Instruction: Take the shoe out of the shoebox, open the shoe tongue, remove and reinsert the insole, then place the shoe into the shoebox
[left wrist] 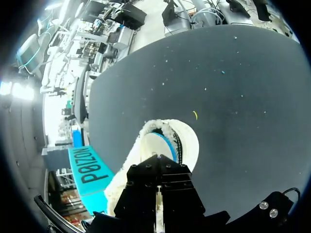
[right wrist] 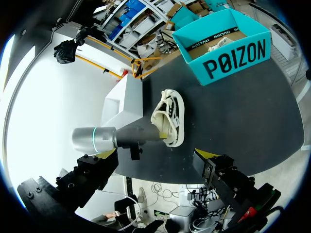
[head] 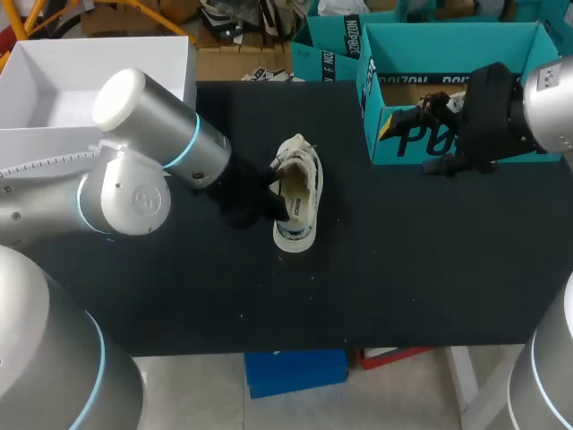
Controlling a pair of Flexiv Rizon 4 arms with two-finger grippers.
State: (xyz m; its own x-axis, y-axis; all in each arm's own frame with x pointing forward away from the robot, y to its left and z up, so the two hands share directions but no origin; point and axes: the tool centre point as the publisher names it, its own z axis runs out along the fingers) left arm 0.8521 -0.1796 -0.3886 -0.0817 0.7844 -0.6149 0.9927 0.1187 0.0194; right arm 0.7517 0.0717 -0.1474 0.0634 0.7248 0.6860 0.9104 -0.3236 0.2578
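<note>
Shoe out on the desk, left end effector working at its opening.

The white shoe [head: 299, 191] lies near the middle of the black desk [head: 403, 269], well apart from the teal shoebox [head: 448, 45] at the far right. The left end effector [head: 269, 193] sits right against the side of the shoe, and in the left wrist view its dark body covers the shoe's mouth, with its jaws closed. The right end effector [head: 428, 134] hangs in front of the shoebox's front wall, spread wide and holding nothing. The step in hand looks like opening the tongue or reaching for the insole. The next move probably calls for the right arm to come across and steady the shoe, since a light shoe lying loose is likely to slide or tip when it is pulled.
</note>
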